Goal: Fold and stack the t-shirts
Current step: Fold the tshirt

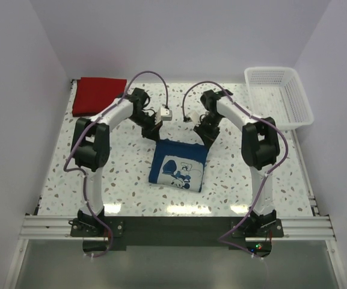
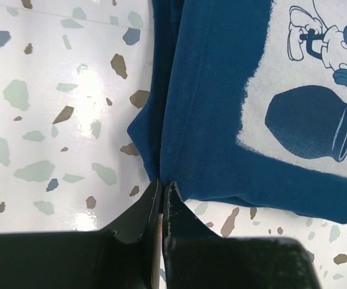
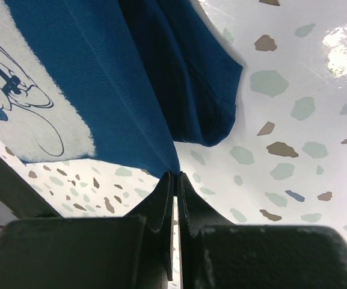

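Observation:
A navy t-shirt (image 1: 178, 165) with a white cartoon print lies folded in the middle of the table. My left gripper (image 1: 155, 135) sits at its far left corner. In the left wrist view that gripper (image 2: 162, 184) is shut, pinching the edge of the navy cloth (image 2: 209, 108) right at its tips. My right gripper (image 1: 208, 141) is at the far right corner. In the right wrist view it (image 3: 177, 175) is shut on a fold of the navy cloth (image 3: 125, 78), which rises taut from its tips. A red t-shirt (image 1: 98, 95) lies folded at the back left.
A white lattice basket (image 1: 279, 96) stands at the back right corner. White walls close in the table on the left, the back and the right. The speckled tabletop (image 1: 119, 174) shows around the navy t-shirt.

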